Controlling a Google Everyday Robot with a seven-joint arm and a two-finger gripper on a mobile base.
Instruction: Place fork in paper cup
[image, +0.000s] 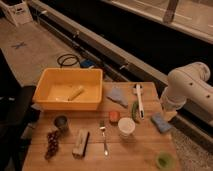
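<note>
The slim silver fork (104, 136) lies flat on the wooden table (135, 152), lengthwise toward me, just left of the paper cup. The small white paper cup (126, 128) stands upright near the table's middle. My white arm (187, 85) bends in from the right. My gripper (169, 113) hangs at the arm's lower end over the table's right edge, well right of the cup and fork and apart from both.
A yellow bin (69, 88) holding a pale item sits back left. Also on the table are a dark grey cup (61, 122), grapes (51, 143), a boxed bar (80, 143), a blue cloth (118, 97), a white-handled utensil (139, 100), a blue sponge (160, 122) and a green cup (164, 160).
</note>
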